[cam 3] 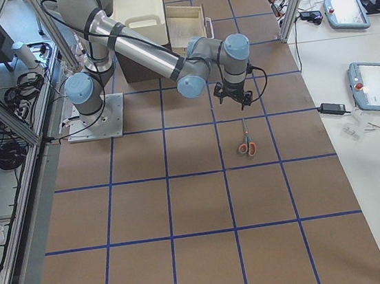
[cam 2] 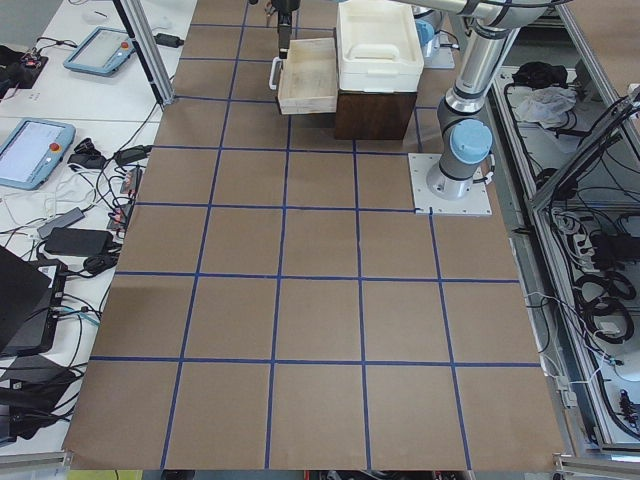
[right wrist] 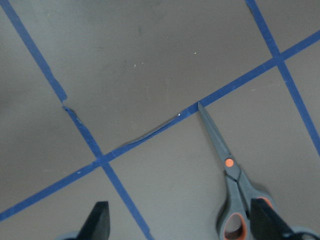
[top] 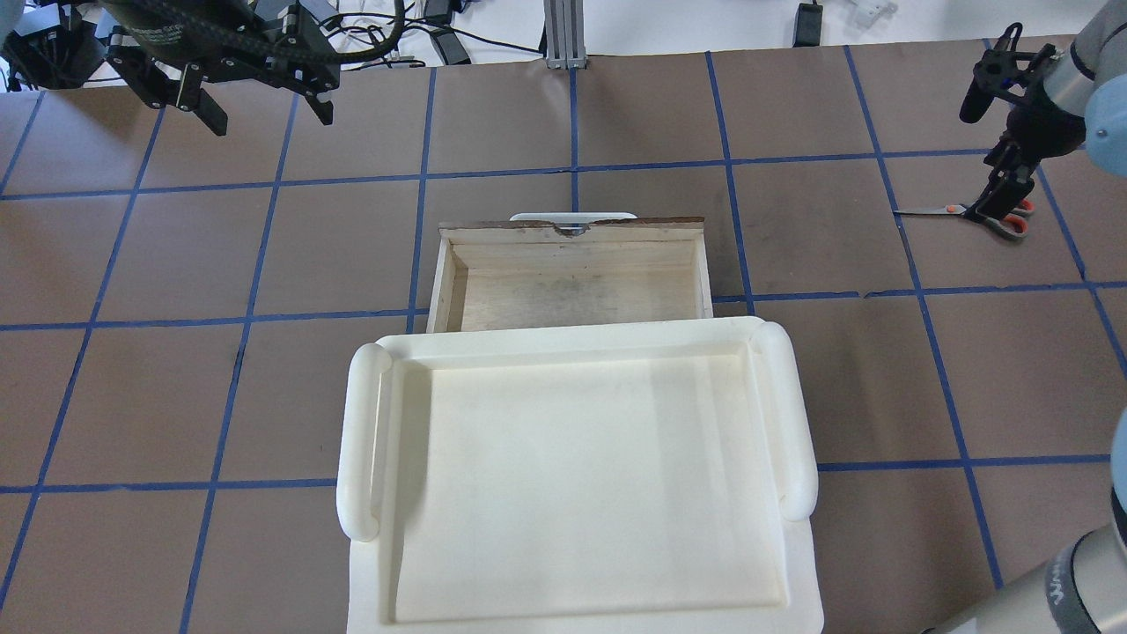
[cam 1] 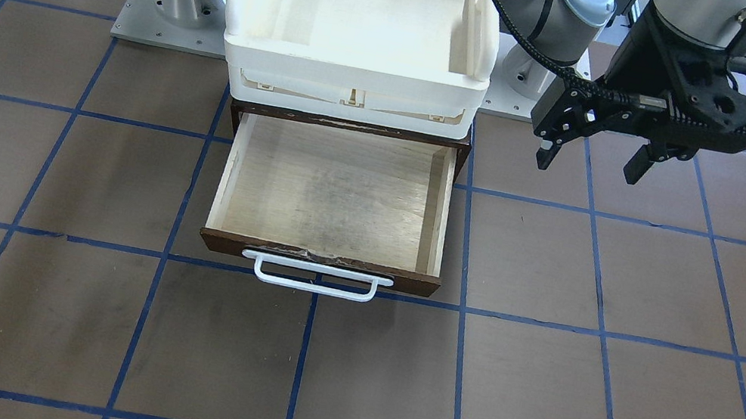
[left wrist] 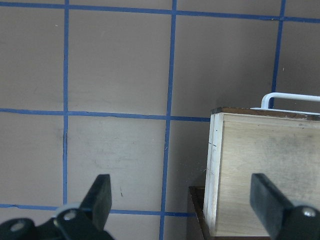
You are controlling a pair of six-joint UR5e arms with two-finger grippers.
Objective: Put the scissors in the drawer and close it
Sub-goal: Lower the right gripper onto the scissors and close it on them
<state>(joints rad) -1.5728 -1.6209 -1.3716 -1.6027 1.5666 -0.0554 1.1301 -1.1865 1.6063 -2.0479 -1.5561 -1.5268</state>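
Right gripper [right wrist: 181, 212] spread over the scissors [right wrist: 227, 165]
they lie off-centre, near one finger; descending so could skid them aside; left gripper [cam 1: 587, 167] also spread

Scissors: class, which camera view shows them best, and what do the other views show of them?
The right wrist-mounted view: the scissors lie large and sharp, blades shut, handles partly cropped. Exterior right shows them whole but small; overhead, partly hidden; front-facing, cut by the edge. The rest miss them.
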